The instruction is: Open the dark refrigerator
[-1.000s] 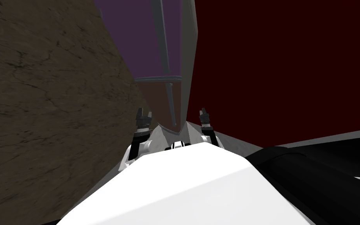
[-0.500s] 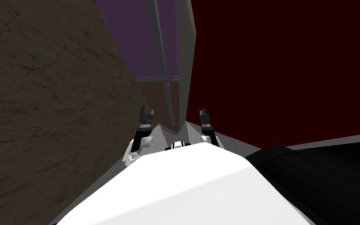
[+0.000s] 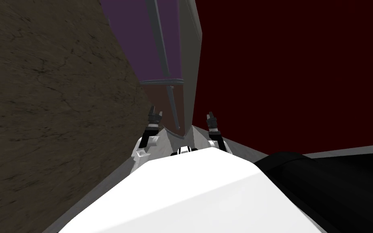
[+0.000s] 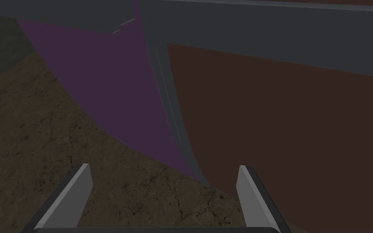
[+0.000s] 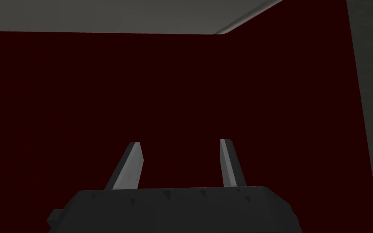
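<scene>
Left pincer [image 4: 163, 166], blades apart, near the refrigerator handle [image 4: 173, 121]; right pincer [image 3: 210, 117], apart, beyond its grey edge [image 3: 189, 60].

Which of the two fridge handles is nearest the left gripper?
The lower handle, on the brown panel; the left gripper is just beside it. The upper handle runs up the purple panel, farther off.

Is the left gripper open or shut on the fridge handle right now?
Open. On the left gripper the fingers stand wide apart, gripping nothing; the grey handle lies ahead of their tips, untouched.
</scene>
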You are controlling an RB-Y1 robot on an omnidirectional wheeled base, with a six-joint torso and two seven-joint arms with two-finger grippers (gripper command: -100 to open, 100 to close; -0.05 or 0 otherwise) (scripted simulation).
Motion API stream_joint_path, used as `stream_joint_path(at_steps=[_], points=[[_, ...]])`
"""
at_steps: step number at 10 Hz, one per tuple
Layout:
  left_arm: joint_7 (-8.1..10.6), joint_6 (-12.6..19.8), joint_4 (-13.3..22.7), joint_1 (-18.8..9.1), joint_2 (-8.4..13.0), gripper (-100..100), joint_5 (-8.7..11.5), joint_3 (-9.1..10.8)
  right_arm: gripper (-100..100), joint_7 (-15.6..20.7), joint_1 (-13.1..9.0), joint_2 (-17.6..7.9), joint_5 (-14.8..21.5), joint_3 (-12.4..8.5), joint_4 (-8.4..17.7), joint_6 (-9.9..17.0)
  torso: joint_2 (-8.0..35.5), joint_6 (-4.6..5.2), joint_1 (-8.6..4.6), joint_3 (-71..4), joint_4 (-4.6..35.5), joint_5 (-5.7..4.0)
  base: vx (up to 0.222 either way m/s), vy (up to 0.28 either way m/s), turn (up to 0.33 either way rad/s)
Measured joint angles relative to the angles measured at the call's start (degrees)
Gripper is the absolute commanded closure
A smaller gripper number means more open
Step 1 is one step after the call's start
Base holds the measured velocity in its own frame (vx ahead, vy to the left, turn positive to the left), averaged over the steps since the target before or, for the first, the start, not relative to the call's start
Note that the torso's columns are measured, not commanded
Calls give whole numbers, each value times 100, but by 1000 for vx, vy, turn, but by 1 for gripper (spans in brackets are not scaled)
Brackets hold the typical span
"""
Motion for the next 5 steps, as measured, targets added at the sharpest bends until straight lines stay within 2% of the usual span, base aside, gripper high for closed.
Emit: stream_joint_path(at_steps=[3, 5], points=[[164, 304, 254, -498, 190, -100, 177, 11, 0, 0, 0, 0, 0, 0, 0, 0, -11, 1, 12, -6, -2, 2, -33, -78, 35], [216, 411, 427, -757, 243, -100, 247, -9, 0, 0, 1, -1, 0, -1, 0, 0, -10, -1, 11, -7, -3, 4, -31, -72, 59]])
